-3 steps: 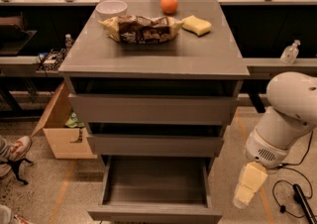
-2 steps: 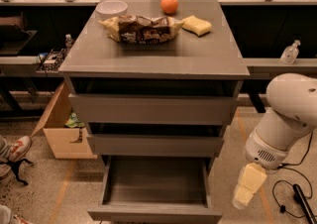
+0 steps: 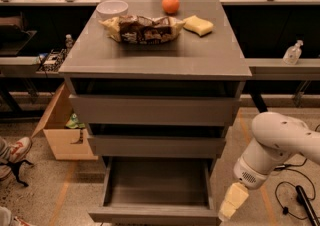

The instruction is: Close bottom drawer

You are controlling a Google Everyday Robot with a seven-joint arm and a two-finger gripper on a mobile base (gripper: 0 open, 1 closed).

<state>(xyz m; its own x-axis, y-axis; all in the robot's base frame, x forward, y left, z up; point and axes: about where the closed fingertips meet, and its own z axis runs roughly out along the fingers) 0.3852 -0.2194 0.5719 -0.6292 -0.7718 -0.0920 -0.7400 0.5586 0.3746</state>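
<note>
At far left a shoe (image 3: 16, 149) rests on the floor, and beside it an open cardboard box (image 3: 64, 137) stands against the cabinet's left side. The grey counter (image 3: 150, 62) carries, from left to right, a white bowl (image 3: 112, 8), a crumpled snack bag (image 3: 142, 28), an orange (image 3: 170, 4) and a yellow sponge (image 3: 198, 25), all at the rear half and clear of the front edge. Below, the top drawer (image 3: 152, 110) and middle drawer (image 3: 157, 146) are set well back. The bottom drawer (image 3: 156, 190) stands pulled far out toward the camera, its grey box interior bare, its flat front panel at the lower edge of the view. The white arm (image 3: 280, 140) reaches down at the right of the cabinet. The cream-coloured claw (image 3: 231, 204) hangs just beside the drawer's right front corner, apart from the panel; whether it is wide or narrow cannot be told, and nothing is seen held in it. Assessment: the drawer is rigid, light while empty, and likely to run freely on its slides. There is no handle, so no grasp is needed; a flat push against the middle of the front panel is advised, since pressure at one corner could skew it. Further right, a pump bottle (image 3: 292, 52) sits on a side ledge.
</note>
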